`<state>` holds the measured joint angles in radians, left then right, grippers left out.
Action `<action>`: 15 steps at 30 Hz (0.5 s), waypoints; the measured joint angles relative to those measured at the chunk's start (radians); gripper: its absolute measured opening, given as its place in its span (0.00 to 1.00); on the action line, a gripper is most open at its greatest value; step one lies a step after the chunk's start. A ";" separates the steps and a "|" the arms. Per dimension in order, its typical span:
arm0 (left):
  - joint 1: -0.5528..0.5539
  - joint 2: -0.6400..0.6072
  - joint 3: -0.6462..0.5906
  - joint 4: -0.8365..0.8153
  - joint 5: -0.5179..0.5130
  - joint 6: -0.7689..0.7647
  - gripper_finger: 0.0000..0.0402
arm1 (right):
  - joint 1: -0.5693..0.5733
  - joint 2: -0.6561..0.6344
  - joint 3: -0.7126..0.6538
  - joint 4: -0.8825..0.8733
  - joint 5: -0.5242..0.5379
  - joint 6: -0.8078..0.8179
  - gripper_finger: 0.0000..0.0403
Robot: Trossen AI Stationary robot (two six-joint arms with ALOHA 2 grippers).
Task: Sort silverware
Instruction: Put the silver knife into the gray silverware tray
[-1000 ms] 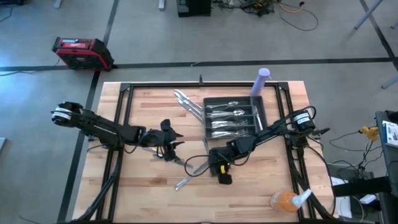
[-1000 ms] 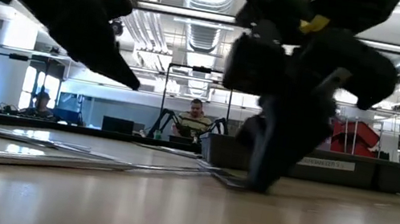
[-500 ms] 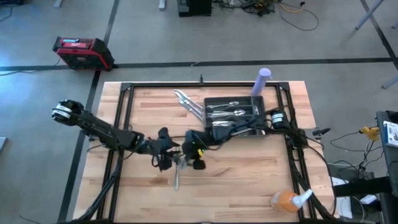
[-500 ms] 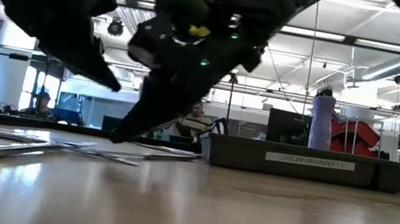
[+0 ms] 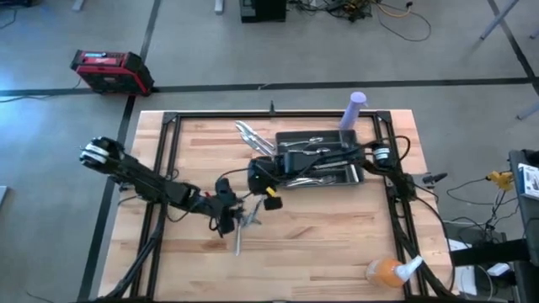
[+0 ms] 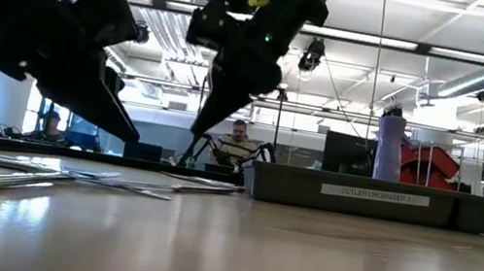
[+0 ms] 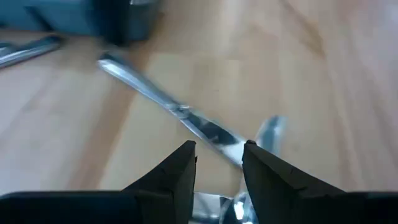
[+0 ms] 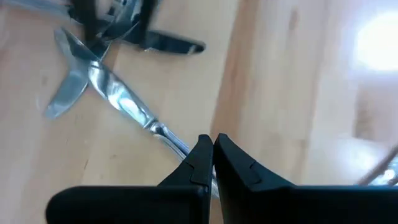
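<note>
From above, the left hand (image 5: 231,212) hangs over crossed silverware (image 5: 242,225) on the counter (image 5: 337,244), while the right hand (image 5: 259,178) sits near the tray (image 5: 358,160) of sorted pieces. At counter level, loose pieces (image 6: 39,171) lie flat. The left wrist camera shows fingers (image 7: 177,171) narrowly parted above a knife (image 7: 168,107). The right wrist camera shows fingers (image 8: 200,163) pressed together, empty, above another knife (image 8: 118,99).
</note>
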<state>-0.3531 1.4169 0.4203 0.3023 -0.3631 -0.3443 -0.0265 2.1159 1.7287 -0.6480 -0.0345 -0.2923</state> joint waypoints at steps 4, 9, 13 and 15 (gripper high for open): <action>0.010 0.114 0.063 0.041 0.037 0.074 0.30 | 0.000 -0.024 -0.005 -0.068 -0.016 0.003 0.00; 0.054 0.246 0.149 0.026 0.043 0.130 0.30 | 0.002 -0.033 -0.015 -0.115 -0.017 0.031 0.00; 0.096 0.282 0.194 -0.096 -0.024 0.109 0.30 | 0.002 -0.045 -0.020 -0.179 -0.017 0.069 0.00; 0.104 0.256 0.192 -0.205 -0.095 0.095 0.30 | 0.003 -0.046 -0.025 -0.163 -0.018 0.077 0.00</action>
<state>-0.2493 1.6727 0.6122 0.0976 -0.4580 -0.2489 -0.0235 2.0701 1.7035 -0.8106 -0.0521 -0.2157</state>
